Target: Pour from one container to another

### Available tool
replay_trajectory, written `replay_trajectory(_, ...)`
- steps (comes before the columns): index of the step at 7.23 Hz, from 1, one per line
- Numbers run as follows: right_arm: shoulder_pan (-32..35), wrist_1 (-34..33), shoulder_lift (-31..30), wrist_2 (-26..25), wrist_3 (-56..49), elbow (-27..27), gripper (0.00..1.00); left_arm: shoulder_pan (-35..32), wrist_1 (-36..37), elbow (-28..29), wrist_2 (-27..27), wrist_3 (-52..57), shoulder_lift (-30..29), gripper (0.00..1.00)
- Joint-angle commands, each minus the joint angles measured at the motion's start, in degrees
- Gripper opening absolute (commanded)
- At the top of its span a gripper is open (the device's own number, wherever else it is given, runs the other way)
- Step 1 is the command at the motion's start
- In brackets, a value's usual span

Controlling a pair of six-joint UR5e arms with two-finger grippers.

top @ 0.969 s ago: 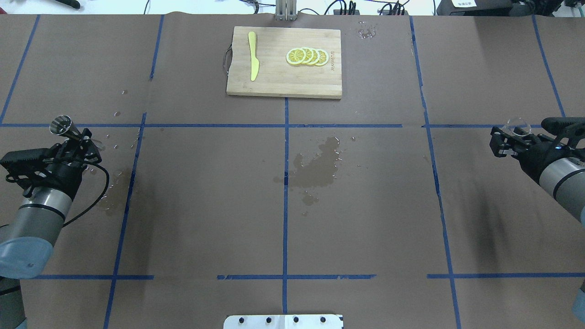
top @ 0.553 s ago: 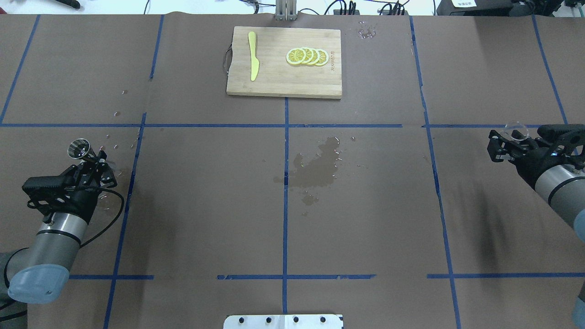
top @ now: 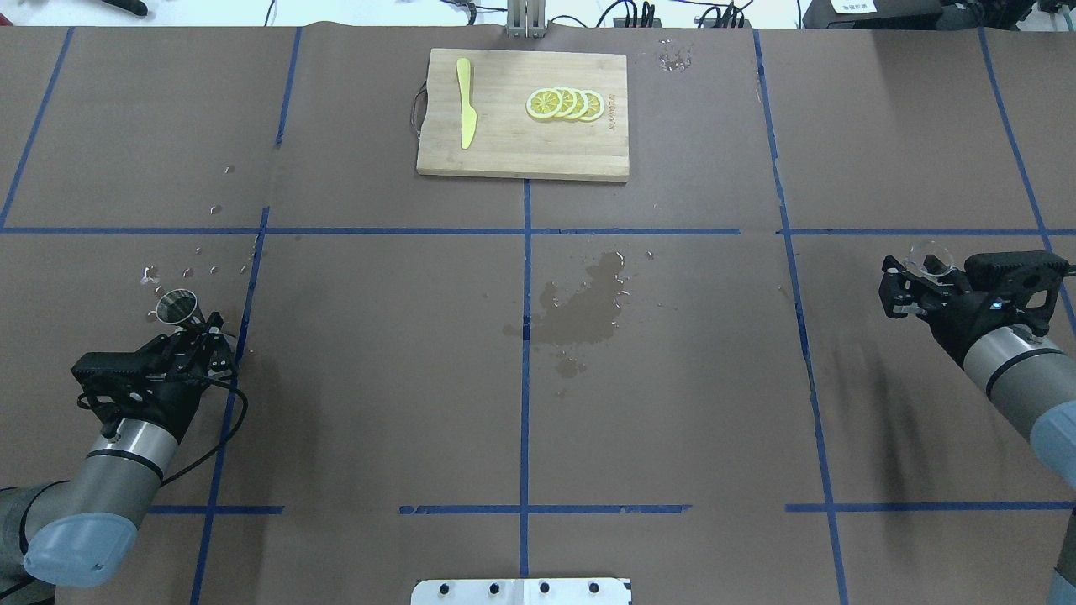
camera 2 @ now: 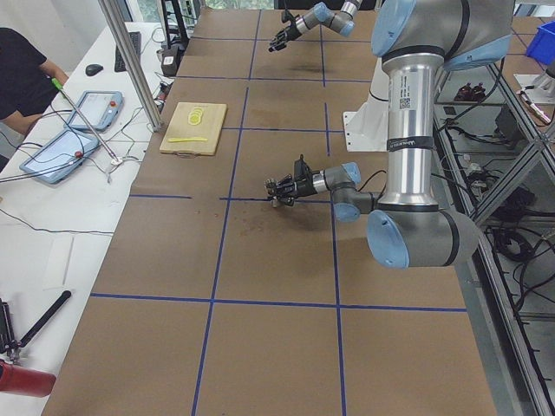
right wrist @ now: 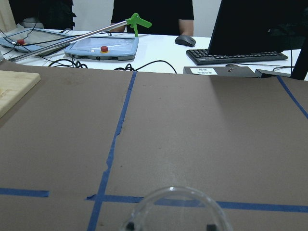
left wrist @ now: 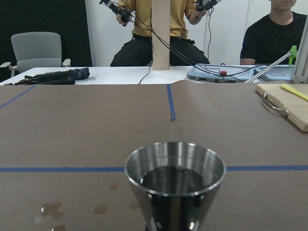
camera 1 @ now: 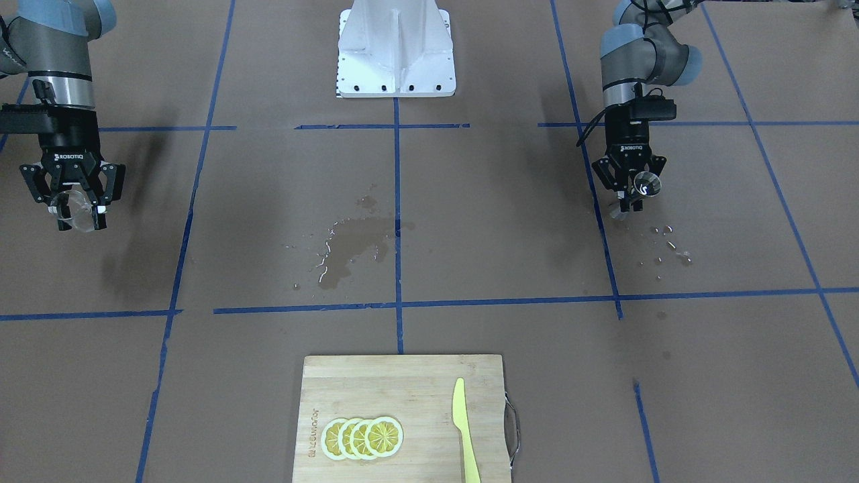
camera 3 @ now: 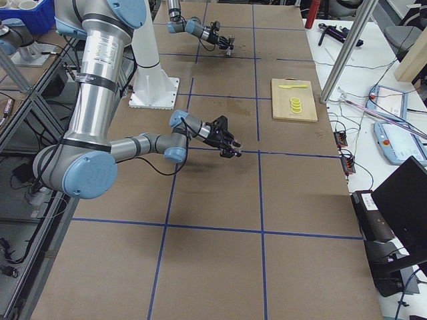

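My left gripper (top: 192, 326) is shut on the waist of the steel jigger (top: 176, 307), which it holds above the table's left part. In the left wrist view the jigger (left wrist: 175, 187) stands upright with dark liquid in its upper cone. Far off at the right, my right gripper (top: 919, 274) is shut on the clear glass cup (top: 931, 256), also off the table. Only the cup's rim (right wrist: 175, 211) shows in the right wrist view. In the front-facing view the jigger (camera 1: 645, 185) is at the right and the glass cup (camera 1: 74, 208) at the left.
A wooden cutting board (top: 504, 155) with lemon slices (top: 565, 103) and a yellow knife (top: 465, 102) lies at the far middle. A wet patch (top: 584, 307) darkens the table's centre. Water drops (top: 202, 270) dot the surface near the jigger. The robot's base plate (top: 521, 591) is at the near edge.
My left arm has carried the jigger rightward and back toward the robot's side. My right gripper with the glass cup has shifted slightly inward and nearer too.
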Motion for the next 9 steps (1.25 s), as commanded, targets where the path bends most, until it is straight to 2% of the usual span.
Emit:
replay_trajectory(1, -0.89, -0.07, 0.01, -0.7, -0.06, -0.01, 0.0, 0.09, -0.01, -0.14, -0.49, 0.01, 0.0, 0.18)
replay_trajectory(4, -2.81, -0.07, 0.1, -2.19, 0.03, -0.01, 0.0, 0.0, -0.09, 0.21, -0.49, 0.1, 0.18, 0.22)
replay_trajectory(5, -3.52, -0.07, 0.1, -2.89, 0.03, -0.01, 0.0, 0.0, -0.01, 0.39, -0.49, 0.1, 0.26, 0.26)
replay_trajectory(7, -4.05, 0.02, 0.19, -3.51, 0.03, -0.01, 0.0, 0.0, -0.01, 0.48, -0.49, 0.19, 0.26, 0.49)
replay_trajectory(8, -4.4, 0.02, 0.1, -3.69, 0.03, -0.01, 0.0, 0.0, -0.01, 0.48, -0.49, 0.19, 0.26, 0.66)
replay_trajectory(9, -5.1, -0.07, 0.1, -4.82, 0.03, -0.01, 0.0, 0.0, -0.01, 0.39, -0.49, 0.19, 0.26, 0.71)
